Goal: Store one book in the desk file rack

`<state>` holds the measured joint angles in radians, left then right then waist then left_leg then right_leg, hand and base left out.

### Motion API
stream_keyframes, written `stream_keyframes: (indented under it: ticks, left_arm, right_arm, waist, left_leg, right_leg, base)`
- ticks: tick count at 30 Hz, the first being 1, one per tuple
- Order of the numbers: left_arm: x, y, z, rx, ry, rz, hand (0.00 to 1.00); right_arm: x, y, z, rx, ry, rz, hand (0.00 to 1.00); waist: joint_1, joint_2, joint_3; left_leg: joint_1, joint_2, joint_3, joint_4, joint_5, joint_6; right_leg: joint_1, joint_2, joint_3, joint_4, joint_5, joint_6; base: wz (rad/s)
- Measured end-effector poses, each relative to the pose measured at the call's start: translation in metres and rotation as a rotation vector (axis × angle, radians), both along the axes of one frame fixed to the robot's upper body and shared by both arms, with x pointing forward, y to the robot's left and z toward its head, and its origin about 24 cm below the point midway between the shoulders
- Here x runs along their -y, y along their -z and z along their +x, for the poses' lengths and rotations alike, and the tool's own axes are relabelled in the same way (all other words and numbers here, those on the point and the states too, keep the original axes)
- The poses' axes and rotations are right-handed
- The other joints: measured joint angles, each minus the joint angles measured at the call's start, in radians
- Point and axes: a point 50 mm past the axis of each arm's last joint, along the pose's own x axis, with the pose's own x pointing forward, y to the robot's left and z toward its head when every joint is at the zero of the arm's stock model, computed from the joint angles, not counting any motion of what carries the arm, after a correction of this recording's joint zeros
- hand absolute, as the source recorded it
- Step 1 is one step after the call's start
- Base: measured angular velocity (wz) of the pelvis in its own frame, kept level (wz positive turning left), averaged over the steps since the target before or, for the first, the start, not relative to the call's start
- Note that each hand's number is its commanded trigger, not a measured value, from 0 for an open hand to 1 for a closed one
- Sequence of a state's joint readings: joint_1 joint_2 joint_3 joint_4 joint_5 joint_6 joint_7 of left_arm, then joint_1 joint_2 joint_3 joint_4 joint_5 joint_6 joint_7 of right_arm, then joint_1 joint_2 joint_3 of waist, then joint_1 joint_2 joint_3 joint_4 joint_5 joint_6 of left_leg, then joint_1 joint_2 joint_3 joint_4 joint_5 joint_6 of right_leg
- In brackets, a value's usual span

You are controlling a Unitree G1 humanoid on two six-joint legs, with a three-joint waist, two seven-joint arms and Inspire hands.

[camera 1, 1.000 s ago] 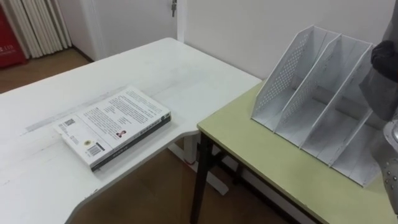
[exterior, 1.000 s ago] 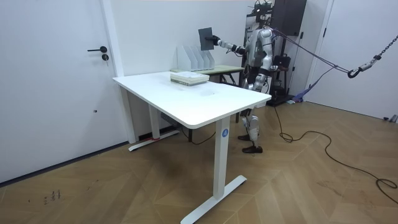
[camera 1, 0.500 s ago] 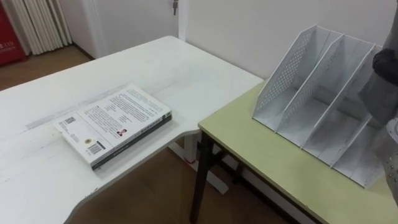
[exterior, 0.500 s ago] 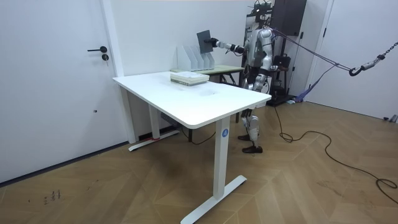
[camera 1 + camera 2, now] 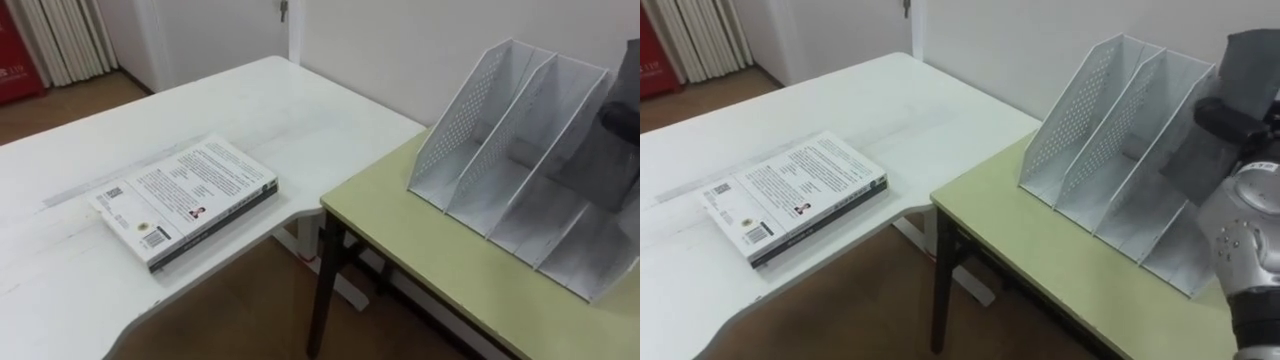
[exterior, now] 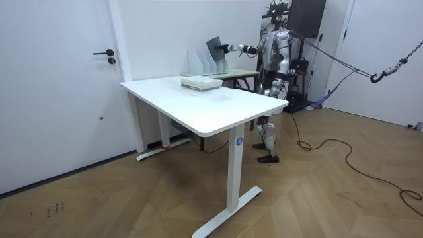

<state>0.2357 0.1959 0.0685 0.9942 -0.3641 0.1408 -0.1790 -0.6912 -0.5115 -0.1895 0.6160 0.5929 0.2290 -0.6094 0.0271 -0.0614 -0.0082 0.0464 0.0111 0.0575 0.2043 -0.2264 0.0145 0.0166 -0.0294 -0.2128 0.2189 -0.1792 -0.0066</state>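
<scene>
The right hand (image 5: 1232, 118) is closed around a grey book (image 5: 1252, 60), with its fingers clamped on the cover. It holds the book over the right end of the file rack (image 5: 510, 130). A second ago the room view showed this book upright and clear above the rack. Now it is tipped over and lower, close against the rack's top edge. In the eye views the book's lower part overlaps the rack's right-end compartment. Whether its bottom edge has passed between the dividers cannot be told. Judgement: the insertion step is in progress but not complete, since the book is still gripped and not seated. The next move calls for aligning the book with the dividers and lowering it along the sloped wall before letting go. A skewed entry could catch a divider or push the rack along the green worktop (image 5: 420, 250). A second book (image 5: 185, 200) lies flat on the white worktop (image 5: 300, 110), well apart from the rack on its left side. The task asks for one book, so it needs no handling.
</scene>
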Motion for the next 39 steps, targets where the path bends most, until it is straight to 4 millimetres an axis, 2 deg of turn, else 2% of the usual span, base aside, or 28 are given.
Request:
stream_keyframes:
  ticks: [11,15,34,39]
  left_arm:
    - [-0.001,-0.001,0.001,-0.010,-0.002,0.004,0.00]
    - [-0.002,-0.001,0.001,-0.013,-0.003,0.012,0.00]
    - [-0.003,-0.001,0.001,-0.018,-0.011,0.034,0.00]
    - [-0.004,-0.001,0.000,-0.020,-0.015,0.034,0.00]
  right_arm:
    - [0.007,-0.023,0.003,0.049,-0.030,-0.025,0.00]
    - [0.006,-0.033,0.006,0.080,-0.036,-0.025,0.00]
    - [0.005,-0.035,0.006,0.084,-0.025,-0.023,0.00]
    - [0.000,-0.047,0.006,0.130,-0.042,-0.046,0.00]
  waist:
    - [0.003,-0.005,-0.0021]
    - [0.004,-0.010,-0.0056]
    - [0.008,-0.013,-0.0064]
    - [0.007,-0.013,-0.0064]
  left_leg:
    - [0.004,-0.002,0.000,0.001,0.001,0.001]
    - [0.008,-0.002,0.000,0.002,0.001,0.001]
    - [0.004,-0.003,-0.002,-0.001,0.001,0.002]
    - [0.002,-0.002,0.004,-0.001,0.001,0.002]
  right_leg:
    - [0.002,-0.002,0.000,0.002,0.000,0.000]
    - [0.005,-0.002,0.000,0.002,0.000,0.000]
    - [0.001,-0.002,0.001,0.002,0.000,0.000]
    - [-0.003,0.000,0.013,0.002,0.000,0.000]
  base:
    - [0.00]
    - [0.00]
    - [0.00]
    - [-0.04]
